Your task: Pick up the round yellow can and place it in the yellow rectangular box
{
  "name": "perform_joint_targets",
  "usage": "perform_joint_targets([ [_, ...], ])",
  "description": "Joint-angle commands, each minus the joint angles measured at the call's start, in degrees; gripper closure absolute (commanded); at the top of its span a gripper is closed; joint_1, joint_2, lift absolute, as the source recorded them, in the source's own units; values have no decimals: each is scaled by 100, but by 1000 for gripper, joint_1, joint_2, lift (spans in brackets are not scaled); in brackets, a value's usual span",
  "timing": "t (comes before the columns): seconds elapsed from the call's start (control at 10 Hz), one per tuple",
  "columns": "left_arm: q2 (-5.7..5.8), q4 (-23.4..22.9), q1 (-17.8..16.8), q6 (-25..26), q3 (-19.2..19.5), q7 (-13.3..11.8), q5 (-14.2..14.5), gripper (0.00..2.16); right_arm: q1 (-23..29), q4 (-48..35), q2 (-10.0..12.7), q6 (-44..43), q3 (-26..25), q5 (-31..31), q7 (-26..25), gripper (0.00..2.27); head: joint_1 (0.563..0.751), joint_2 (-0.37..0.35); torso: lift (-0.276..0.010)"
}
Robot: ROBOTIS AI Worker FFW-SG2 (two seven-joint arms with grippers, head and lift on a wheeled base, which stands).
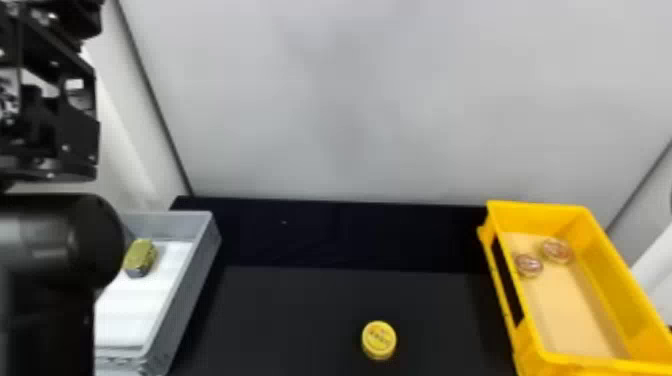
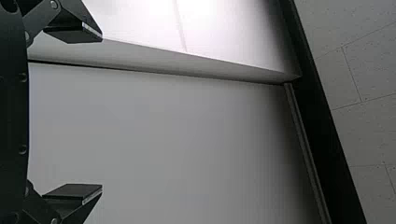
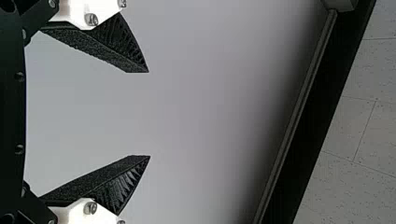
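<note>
Near: my right gripper (image 3: 149, 114) stands wide apart at the fingertips in the right wrist view, nothing between them but pale background. My left gripper (image 2: 102, 112) is likewise widely spread in its own wrist view, holding nothing. The left arm (image 1: 50, 240) takes up the left edge of the head view.

Round yellow can (image 1: 379, 340): upright at the lower centre of the frame, printed lid up, on the black table (image 1: 280, 320). Est. handling: light, rigid, smooth-sided, liable to slip or skid if one pad touches first. Proposed hold: from above, pads on opposite sides of the round wall, centred, moderate squeeze. Contents unknown; keep level. Pick not yet made; right gripper looks the sensible choice.

Clearance: the can stands well apart from both containers, so room for fingers all round. Grey box (image 1: 192, 285), lower left, holds a green-topped block (image 1: 140, 256); no need to go there.

Yellow rectangular box (image 1: 610, 285), lower right: raised walls, so lift the can above the near-side rim before crossing. Two small round items (image 1: 556, 250) lie toward its far end; the nearer floor offers a set-down spot.

Farthest: pale panel (image 1: 350, 100) rises behind the table, upper frame; avoid overreach.
</note>
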Motion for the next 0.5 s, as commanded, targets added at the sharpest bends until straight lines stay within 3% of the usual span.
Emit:
perform_joint_targets([
  [0.0, 8, 0, -3, 0, -1, 0, 7, 140, -3, -3, 0, 0, 1, -9, 0, 148, 663, 54, -5],
  [0.3, 8, -9, -3, 0, -10, 0, 7, 140, -20, -12, 0, 80, 1, -61, 0, 150, 663, 54, -5],
  [0.4, 8, -9, -3, 9, -10, 0, 7, 140, -64, -65, 44, 704, -8, -246, -53, 150, 663, 54, -5],
])
